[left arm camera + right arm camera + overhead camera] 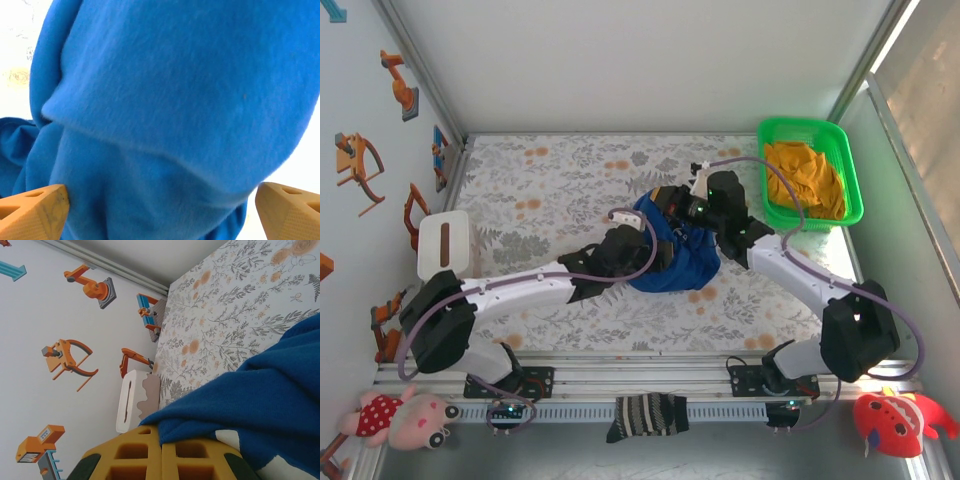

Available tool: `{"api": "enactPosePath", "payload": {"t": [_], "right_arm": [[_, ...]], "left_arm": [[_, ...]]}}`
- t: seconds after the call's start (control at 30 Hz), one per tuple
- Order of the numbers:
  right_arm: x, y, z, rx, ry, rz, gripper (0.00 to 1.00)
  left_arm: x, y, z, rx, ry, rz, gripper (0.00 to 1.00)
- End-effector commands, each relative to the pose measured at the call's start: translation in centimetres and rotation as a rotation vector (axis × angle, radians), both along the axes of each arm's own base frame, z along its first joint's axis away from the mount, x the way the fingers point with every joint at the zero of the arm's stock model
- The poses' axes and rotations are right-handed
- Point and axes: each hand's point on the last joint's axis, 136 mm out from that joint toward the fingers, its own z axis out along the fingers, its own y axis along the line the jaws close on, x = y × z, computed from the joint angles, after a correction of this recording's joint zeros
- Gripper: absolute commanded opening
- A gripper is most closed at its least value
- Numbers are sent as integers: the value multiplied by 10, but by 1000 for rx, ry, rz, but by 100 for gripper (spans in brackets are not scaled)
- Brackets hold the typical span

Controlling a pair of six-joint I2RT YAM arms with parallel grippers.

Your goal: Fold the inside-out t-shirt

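The inside-out t-shirt [675,265] sits bunched on the floral surface [550,190] left of the green basket [798,124], with the right gripper's [161,440] jaws clenched on a fold and the left gripper's [160,205] jaws spread wide around its cloth.

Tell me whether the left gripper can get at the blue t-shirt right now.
Probably yes: the blue t-shirt sits right between the spread fingers of the left gripper, with nothing else in between.
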Motion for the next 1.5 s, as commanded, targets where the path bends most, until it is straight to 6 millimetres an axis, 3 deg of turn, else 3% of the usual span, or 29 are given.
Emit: {"api": "enactPosePath", "payload": {"t": [0.0, 0.07, 0.13, 0.17, 0.23, 0.27, 0.43, 0.53, 0.6, 0.7, 0.8, 1.0, 1.13, 1.23, 1.3, 1.4, 1.47], "right_arm": [[-3, 1, 26, 30, -73, -12, 0], [-4, 1, 29, 38, -73, -17, 0], [-3, 0, 33, 47, -80, -28, 0], [-2, 0, 37, 47, -84, -31, 0], [1, -3, 45, 31, -99, -47, 0], [5, -6, 51, 17, -108, -62, 0], [40, -33, 54, -43, -97, -173, 0], [67, -43, 45, -65, -84, -203, 34], [79, -42, 37, -53, -78, -183, 39], [73, -37, 27, -35, -81, -127, 40], [48, -41, 22, -6, -103, -91, 41], [-22, -66, 11, -69, -147, -107, 46], [-56, -61, 2, -170, -192, -78, 50], [-62, -43, 4, -223, -235, -40, 51], [-56, -28, 6, -229, -238, -4, 50], [-36, -6, 7, -209, -227, 21, 41], [-8, -5, 0, -252, -210, -25, 33]], "left_arm": [[22, -6, 34, -53, -110, 77, 96], [30, -1, 33, -25, -116, 132, 94], [39, 4, 31, -8, -112, 171, 82], [44, 6, 32, -14, -105, 176, 65], [49, 7, 41, -41, -95, 143, 14], [49, 9, 52, -51, -107, 123, 0], [32, 14, 127, -222, -141, -91, 0], [14, 15, 163, -356, -118, -243, 0], [10, 18, 177, -446, -99, -305, 0], [11, 25, 187, -556, -76, -357, 0], [16, 33, 182, -570, -68, -342, 0], [32, 43, 162, -585, -27, -284, 0], [37, 42, 153, -581, 3, -279, 0], [41, 40, 146, -575, 20, -277, 0], [43, 38, 143, -571, 31, -280, 0], [46, 35, 137, -563, 51, -282, 0], [46, 33, 133, -557, 66, -291, 0]]}}
